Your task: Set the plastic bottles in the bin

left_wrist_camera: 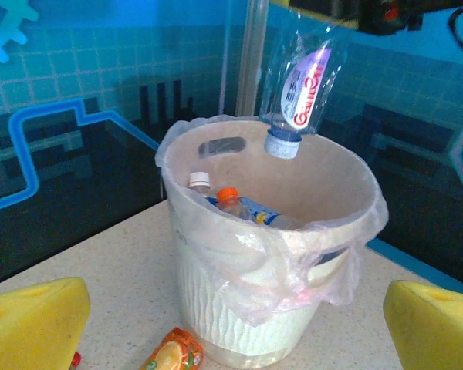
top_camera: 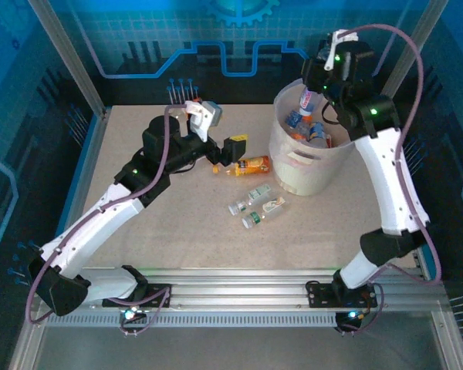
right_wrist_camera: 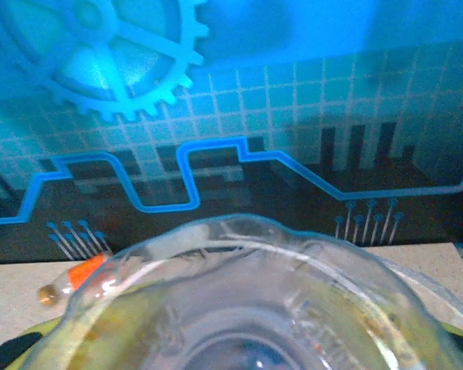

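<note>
The left gripper [left_wrist_camera: 235, 324] is hovering with its yellow fingers [left_wrist_camera: 35, 320] spread wide, gripping nothing. An orange-labelled bottle [top_camera: 247, 165] is lying on the table [top_camera: 177, 231] at the bin's 8 o'clock, and two green-labelled bottles [top_camera: 251, 199] are lying at its 7. The bin [top_camera: 301, 173] is holding several bottles [left_wrist_camera: 243, 206]. Over its rim, toward 11 o'clock, the right gripper [top_camera: 315, 81] is clamping a red-labelled bottle [left_wrist_camera: 297, 89] cap-down.

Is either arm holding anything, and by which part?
Right gripper holds a clear plastic bottle with red-and-white label by its base, cap down. Left gripper holds nothing.
</note>
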Controlling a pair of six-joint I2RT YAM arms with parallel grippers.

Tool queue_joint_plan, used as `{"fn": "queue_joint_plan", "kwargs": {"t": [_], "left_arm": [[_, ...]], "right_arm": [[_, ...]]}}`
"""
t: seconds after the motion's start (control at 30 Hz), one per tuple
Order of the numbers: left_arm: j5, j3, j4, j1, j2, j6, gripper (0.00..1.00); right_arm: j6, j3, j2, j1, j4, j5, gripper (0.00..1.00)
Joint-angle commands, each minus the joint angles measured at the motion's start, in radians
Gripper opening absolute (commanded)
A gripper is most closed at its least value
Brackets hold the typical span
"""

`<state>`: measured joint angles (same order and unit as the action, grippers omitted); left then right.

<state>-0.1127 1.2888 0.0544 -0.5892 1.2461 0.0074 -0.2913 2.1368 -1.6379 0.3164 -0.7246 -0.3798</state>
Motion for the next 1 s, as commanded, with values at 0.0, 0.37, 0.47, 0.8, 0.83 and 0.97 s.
{"fn": "queue_joint_plan", "kwargs": {"t": [0.0,0.37,0.47,0.8,0.83,0.97], "left_arm": [[0.073,-0.019,-0.002,0.006,-0.033,0.025,0.99],[0.093,-0.023,0.028,0.041,-0.036,0.011,0.99],[0.092,-0.026,0.029,0.049,-0.036,0.005,0.99],[0.094,-0.016,0.044,0.076,-0.014,-0.007,0.99],[0.093,-0.014,0.046,0.078,-0.011,-0.009,0.99],[0.09,-0.001,0.052,0.093,0.005,-0.017,0.99]], "right_arm": [[-0.035,0.067,-0.079,-0.01,-0.089,-0.071,0.46],[-0.227,0.083,-0.217,-0.02,-0.229,-0.021,0.47],[-0.273,0.043,-0.224,-0.041,-0.239,0.029,0.46],[-0.335,-0.138,-0.206,-0.104,-0.176,0.163,0.6],[-0.338,-0.147,-0.205,-0.111,-0.177,0.166,0.62],[-0.335,-0.166,-0.199,-0.141,-0.184,0.162,0.73]]}}
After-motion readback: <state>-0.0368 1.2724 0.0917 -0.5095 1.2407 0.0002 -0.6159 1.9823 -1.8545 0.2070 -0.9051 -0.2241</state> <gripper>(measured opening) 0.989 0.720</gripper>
